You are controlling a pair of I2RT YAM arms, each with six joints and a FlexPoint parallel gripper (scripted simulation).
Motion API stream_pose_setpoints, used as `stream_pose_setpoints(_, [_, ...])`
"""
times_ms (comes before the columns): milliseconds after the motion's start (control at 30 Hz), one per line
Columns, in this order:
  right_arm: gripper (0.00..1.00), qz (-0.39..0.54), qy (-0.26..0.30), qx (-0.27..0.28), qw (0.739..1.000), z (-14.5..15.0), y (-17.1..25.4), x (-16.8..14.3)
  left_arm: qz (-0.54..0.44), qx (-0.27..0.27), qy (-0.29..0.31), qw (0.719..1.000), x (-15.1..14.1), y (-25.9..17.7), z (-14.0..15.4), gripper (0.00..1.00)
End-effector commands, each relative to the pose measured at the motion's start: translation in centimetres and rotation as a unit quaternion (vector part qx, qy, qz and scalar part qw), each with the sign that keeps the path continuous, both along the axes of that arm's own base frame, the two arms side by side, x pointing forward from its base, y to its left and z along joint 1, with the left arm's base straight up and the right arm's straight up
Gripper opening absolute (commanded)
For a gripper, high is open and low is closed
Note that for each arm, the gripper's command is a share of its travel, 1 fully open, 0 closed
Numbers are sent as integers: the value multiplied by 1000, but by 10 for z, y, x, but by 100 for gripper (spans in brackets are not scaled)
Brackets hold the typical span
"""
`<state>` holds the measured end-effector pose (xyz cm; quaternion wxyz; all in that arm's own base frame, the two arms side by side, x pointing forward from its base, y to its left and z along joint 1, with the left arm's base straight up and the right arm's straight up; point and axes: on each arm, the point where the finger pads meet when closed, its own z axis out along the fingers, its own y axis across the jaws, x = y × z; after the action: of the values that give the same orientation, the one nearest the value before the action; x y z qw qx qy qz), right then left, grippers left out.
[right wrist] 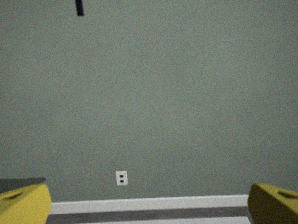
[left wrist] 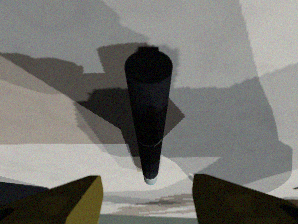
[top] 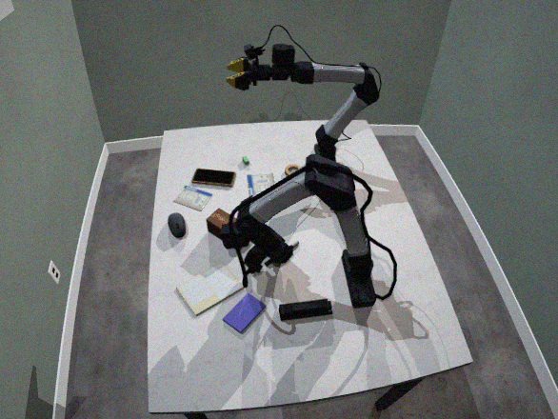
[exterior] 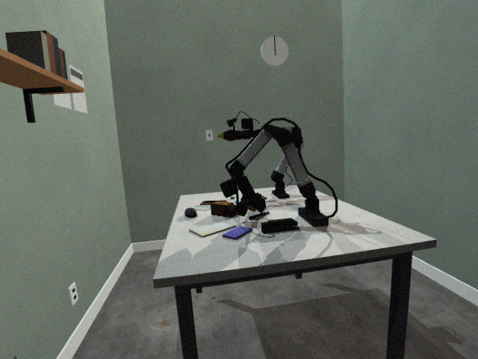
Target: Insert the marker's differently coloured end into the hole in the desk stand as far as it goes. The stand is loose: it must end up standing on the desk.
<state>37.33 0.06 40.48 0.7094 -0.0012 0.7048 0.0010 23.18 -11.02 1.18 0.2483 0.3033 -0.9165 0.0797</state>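
The dark marker (top: 296, 244) (exterior: 259, 215) (left wrist: 148, 100) lies on the desk, its small pale end nearest the fingers in the left wrist view. My left gripper (exterior: 253, 209) (left wrist: 147, 183) is partly open and low over the desk by the marker, pointing down at a slant. It holds nothing; the pale end shows beyond the gap between its fingertips. My right gripper (top: 229, 73) (exterior: 220, 135) (right wrist: 149, 192) is wide open, empty and high above the far side. A brown block (top: 220, 220) (exterior: 223, 209) may be the stand; no hole can be made out.
A long black block (top: 305, 309) (exterior: 279, 225) lies at the near side beside a purple booklet (top: 244, 312) and a notebook (top: 209, 289). A mouse (top: 176, 225), phone (top: 213, 177), cards, tape ring (top: 291, 169) and green piece (top: 245, 160) lie farther back.
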Motion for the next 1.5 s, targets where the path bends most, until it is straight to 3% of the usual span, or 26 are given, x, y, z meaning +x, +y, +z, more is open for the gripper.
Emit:
stream_pose_setpoints(0, [100,-1,-15,-3,1000,13,-1,-2,4,-4,-13,1000,3,-7,-6,50])
stream_pose_setpoints(500, [100,-1,-15,-3,1000,13,-1,-2,4,-3,-8,1000,-7,-13,-27,50])
stream_pose_setpoints(667, [100,-1,-15,-3,1000,13,-1,-2,3,-5,-32,999,7,-13,-15,50])
stream_pose_setpoints(700, [100,-1,-15,-3,1000,13,-1,-2,3,-3,-18,1000,-3,-9,-19,0])
stream_pose_setpoints(1100, [100,-1,-15,-3,1000,13,-1,-2,2,-2,-21,1000,-2,-10,-16,0])
stream_pose_setpoints(1467, [100,-1,-15,-3,1000,13,-1,-2,6,-3,-22,1000,0,-8,5,0])
